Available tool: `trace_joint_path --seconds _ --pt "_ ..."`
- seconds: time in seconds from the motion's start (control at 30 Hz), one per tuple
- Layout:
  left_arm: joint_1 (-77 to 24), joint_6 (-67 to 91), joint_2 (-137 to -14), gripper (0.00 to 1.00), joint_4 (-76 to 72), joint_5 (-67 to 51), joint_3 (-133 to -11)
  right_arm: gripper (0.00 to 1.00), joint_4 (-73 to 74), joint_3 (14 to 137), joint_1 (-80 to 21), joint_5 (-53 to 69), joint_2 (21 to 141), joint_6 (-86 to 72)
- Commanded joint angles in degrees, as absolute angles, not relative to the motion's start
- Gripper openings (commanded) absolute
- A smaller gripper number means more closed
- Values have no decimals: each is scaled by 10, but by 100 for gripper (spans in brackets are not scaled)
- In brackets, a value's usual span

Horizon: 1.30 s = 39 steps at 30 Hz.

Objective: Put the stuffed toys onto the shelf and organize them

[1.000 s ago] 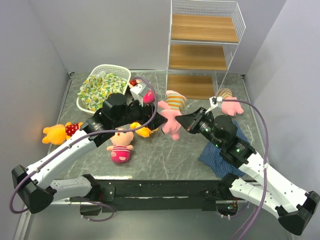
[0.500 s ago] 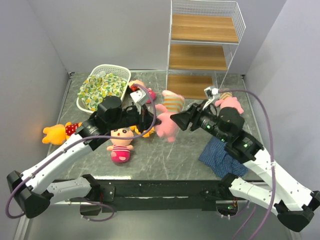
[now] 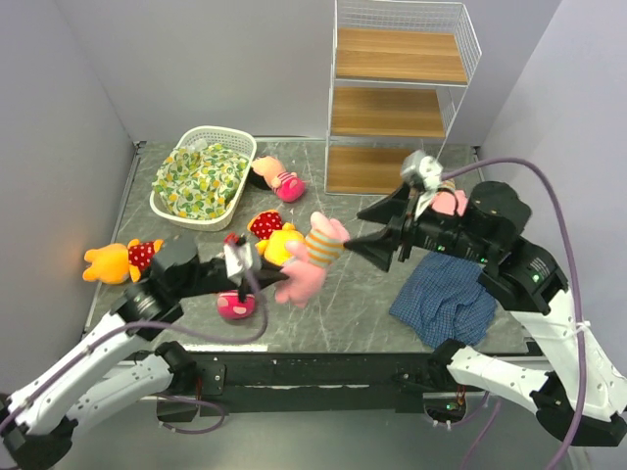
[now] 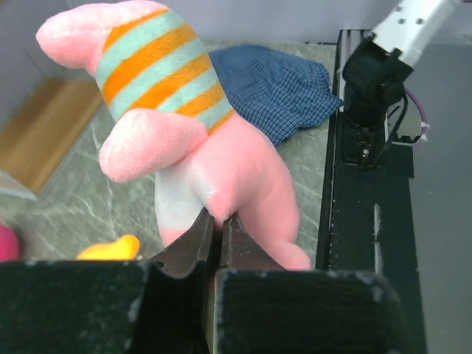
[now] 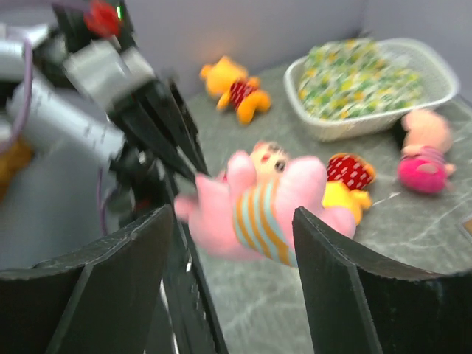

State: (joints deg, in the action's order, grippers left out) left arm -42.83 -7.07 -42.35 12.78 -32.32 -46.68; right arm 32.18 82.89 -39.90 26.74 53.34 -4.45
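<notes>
My left gripper [image 3: 281, 277] is shut on a pink striped piglet [image 3: 312, 257] and holds it above the table's middle; in the left wrist view the jaws [image 4: 220, 221] pinch the piglet [image 4: 184, 140] at its lower body. My right gripper [image 3: 365, 231] hangs open just right of it, apart from the toy, and the piglet [image 5: 265, 206] shows beyond its spread fingers [image 5: 125, 273]. Other stuffed toys lie around: an orange bear [image 3: 118, 259], a yellow bear in red [image 3: 269, 233], a pink doll [image 3: 277, 179], a doll [image 3: 233, 305] under the left arm. The shelf [image 3: 397, 98] stands at the back.
A white basket [image 3: 231, 139] with green-yellow cloth [image 3: 196, 176] sits at the back left. A blue plaid cloth [image 3: 446, 299] lies at the front right. Another pink toy [image 3: 453, 203] peeks out behind the right arm. Grey walls close in both sides.
The piglet passed from the right gripper to the left. The left gripper shut on it and drew back toward the near left; the right gripper opened and pulled away upward.
</notes>
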Motion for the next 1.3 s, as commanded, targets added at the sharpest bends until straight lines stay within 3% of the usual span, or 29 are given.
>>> trace_joint_path --seconds 0.0,0.27,0.6,0.7,0.73,0.87,0.9,0.97,1.0,1.07,1.1,1.13,1.17,1.27 --pt "-430 -172 -338 1 61 -391 -427 74 396 802 -396 400 524 52" --pt "-430 -228 -342 1 135 -431 -468 77 391 788 -396 402 532 95" --pt "-430 -219 -336 1 113 -430 -470 74 398 784 -396 419 570 127" --pt "-430 -224 -342 1 113 -429 -474 59 390 780 -396 404 567 130" --pt "-430 -222 -344 1 111 -426 -474 42 381 780 -396 399 563 127" --pt "-430 -215 -344 1 93 -416 -468 15 352 762 -396 366 545 124" --pt "-430 -214 -344 1 91 -411 -467 0 350 759 -396 365 540 127" --pt "-430 -207 -345 1 78 -400 -465 0 344 758 -396 348 536 125" --pt "-430 -205 -345 8 74 -395 -461 0 344 758 -397 343 534 127" --pt "-430 -179 -344 38 47 -372 -458 0 337 762 -396 315 533 125" --pt "-430 -171 -345 83 40 -348 -454 0 331 765 -397 275 532 120" --pt "-431 -163 -343 96 33 -338 -452 0 324 768 -396 252 531 122" --pt "-430 -159 -343 100 24 -331 -447 0 317 775 -397 228 530 123" --pt "-430 -135 -341 96 4 -288 -440 0 298 804 -396 110 532 135"
